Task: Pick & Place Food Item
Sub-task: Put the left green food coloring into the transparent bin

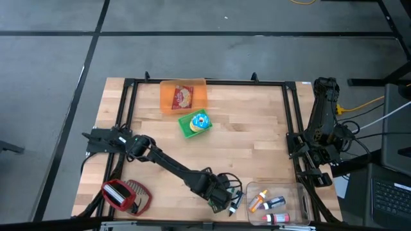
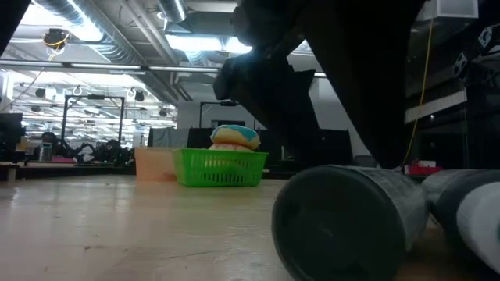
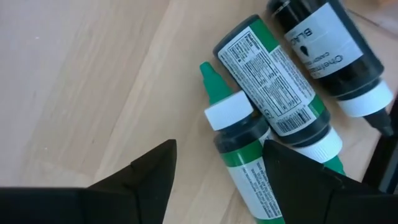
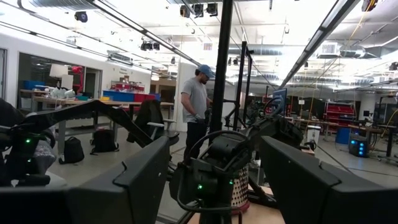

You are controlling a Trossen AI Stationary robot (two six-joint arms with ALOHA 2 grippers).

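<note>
Three small bottles lie on their sides on the wood near the table's front edge: a green one with a white collar and green tip [image 3: 233,134], a second green one [image 3: 273,81] and a black one [image 3: 333,50]. My left gripper [image 3: 219,155] hangs open just above the first green bottle, fingers pointing steeply down on either side of it, touching nothing. In the low view the bottles show as dark cylinders [image 2: 344,218]. A green basket [image 1: 190,128] holds a colourful round food item [image 1: 200,120]. My right gripper [image 4: 214,162] is open, folded back at the table's right edge.
An orange bin [image 1: 168,96] with a red food packet [image 1: 183,96] stands at the far edge. A clear tub [image 1: 302,192] with several bottles [image 1: 266,202] is at the near right. A red-and-white item [image 1: 122,196] lies near left. A person [image 4: 196,106] stands beyond the table.
</note>
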